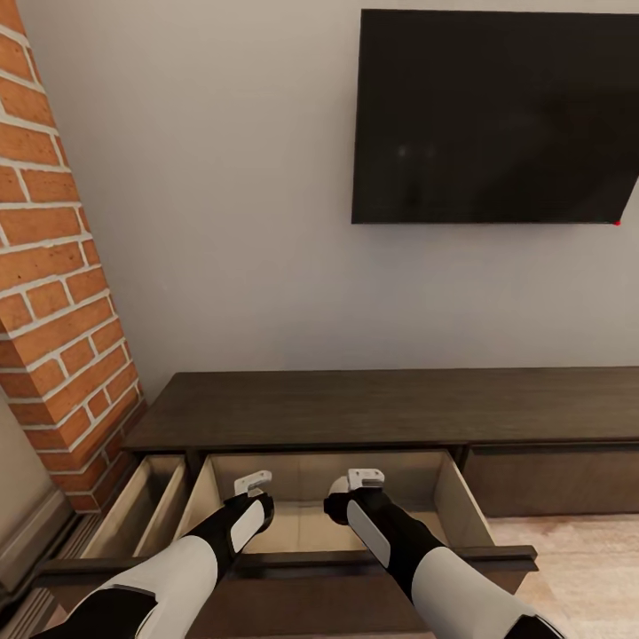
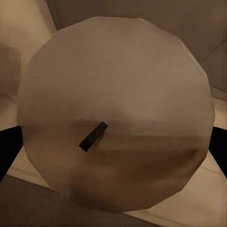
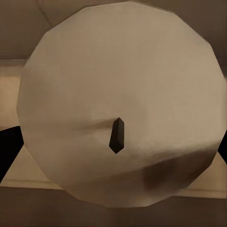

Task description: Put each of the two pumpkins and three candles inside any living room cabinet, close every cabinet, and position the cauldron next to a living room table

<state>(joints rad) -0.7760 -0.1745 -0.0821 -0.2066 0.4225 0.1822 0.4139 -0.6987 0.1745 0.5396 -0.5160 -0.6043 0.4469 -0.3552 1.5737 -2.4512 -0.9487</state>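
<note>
1. Candles: one candle (image 2: 116, 113) sits clamped between my left gripper (image 2: 113, 146) fingers, another candle (image 3: 120, 104) between my right gripper (image 3: 113, 146) fingers.
2. Both my grippers reach down into the cabinet (image 1: 382, 413) drawer (image 1: 457, 497), which stands pulled open.
3. Above hangs a dark TV (image 1: 497, 115).

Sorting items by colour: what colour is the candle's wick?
Black, on a beige-tan candle; the wick shows best in the right wrist view.

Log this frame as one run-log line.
phase: stowing candles | left gripper: shut on candle, over open drawer | right gripper: shut on second candle, same drawer | cabinet: one drawer open
</note>
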